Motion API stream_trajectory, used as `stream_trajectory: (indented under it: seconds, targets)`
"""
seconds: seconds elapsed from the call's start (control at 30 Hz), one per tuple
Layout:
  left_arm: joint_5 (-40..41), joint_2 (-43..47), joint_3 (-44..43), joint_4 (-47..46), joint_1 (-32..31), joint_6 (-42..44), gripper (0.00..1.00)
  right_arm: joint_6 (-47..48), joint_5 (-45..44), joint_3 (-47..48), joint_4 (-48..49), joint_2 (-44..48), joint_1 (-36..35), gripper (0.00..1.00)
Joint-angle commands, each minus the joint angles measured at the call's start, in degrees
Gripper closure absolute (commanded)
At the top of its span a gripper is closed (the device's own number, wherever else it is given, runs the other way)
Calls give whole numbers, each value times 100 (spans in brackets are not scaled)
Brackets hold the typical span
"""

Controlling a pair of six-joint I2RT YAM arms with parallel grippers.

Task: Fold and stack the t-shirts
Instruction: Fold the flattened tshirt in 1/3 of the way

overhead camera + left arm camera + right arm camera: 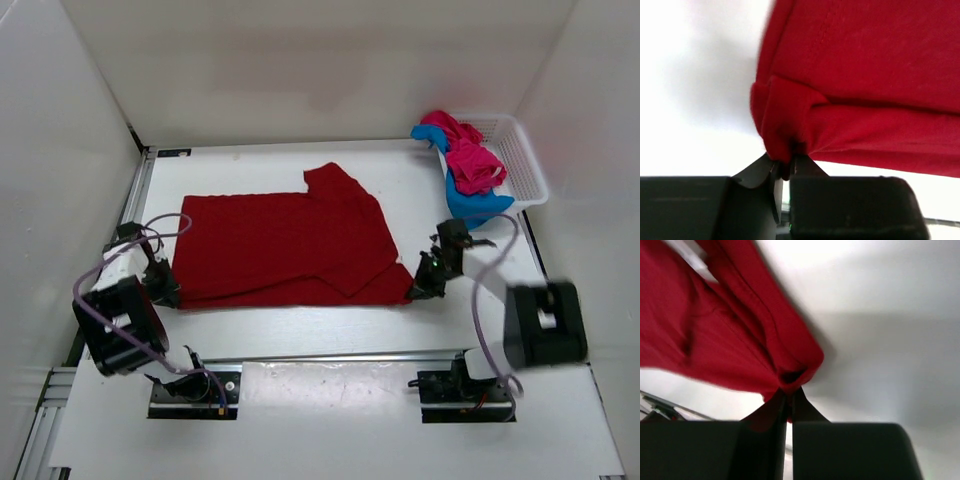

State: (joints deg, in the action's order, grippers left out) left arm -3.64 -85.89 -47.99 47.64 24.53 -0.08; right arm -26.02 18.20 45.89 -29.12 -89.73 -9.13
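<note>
We count three shirts, two arms and one basket. At the left of the top view, the left gripper (166,288) sits low at the lower left corner of the dark red shirt (285,245), its arm folded back toward the frame's lower left. Its wrist view shows the jaws pinched tight on a bunched fold of red cloth. The dark red shirt lies spread across the middle of the table (330,325), one sleeve pointing up the frame. A strip of white surface shows below its lower edge and another above it. At its lower right corner the right gripper (420,285) is likewise clamped on a gathered red corner, its arm running off to the lower right. In the upper right, the pink shirt (468,155) and the blue shirt (470,203) lie crumpled together over the left rim of the white basket (525,160). The blue one spills onto the table near the right arm.
</note>
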Motion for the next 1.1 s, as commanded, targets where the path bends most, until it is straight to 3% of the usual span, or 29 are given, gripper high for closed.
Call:
stream_trajectory:
  seconds: [0.0,0.03,0.07,0.1,0.13,0.3,0.53,0.67,0.73,0.83,0.93,0.97,1.0,1.07]
  targets:
    - [707,1152,0,799,7,8,82,-438,-334,-1062,-1332,1999,78,100]
    - [707,1205,0,913,7,8,68,-543,-334,-1195,-1402,2178,78,100]
    - [707,1275,0,1001,7,8,36,-710,-334,-1318,-1534,2336,78,100]
    - [785,1346,0,1054,7,8,27,-772,-386,-1424,-1535,2625,17,100]
    - [855,1521,0,1055,7,8,23,-825,-439,-1634,-1604,2758,16,100]
    - [778,1918,-202,844,-150,8,21,-896,-431,-1803,-1544,3120,-45,100]
    - [1365,2041,-79,273,-1441,8,21,-774,-571,-1680,-1544,2865,-45,100]
    - [1252,1988,53,-280,-2197,8,21,-773,-572,-1680,-1482,2865,-45,100]
    - [1304,1813,62,-535,-2584,8,18,-773,-572,-1680,-1482,2803,-45,100]
    - [1479,953,-429,-536,-2647,8,18,-720,-572,-1680,-1482,2733,-45,99]
    - [1550,232,-765,-457,-2576,8,18,-720,-572,-1680,-1482,2733,-45,89]
    - [1550,117,-826,-457,-2576,8,18,-720,-632,-1680,-1543,2733,-45,71]
    - [1550,38,-826,-396,-2576,8,18,-720,-685,-1619,-1544,2733,-45,61]
    - [1481,-77,-826,-396,-2576,8,19,-791,-852,-1487,-1710,2952,-45,54]
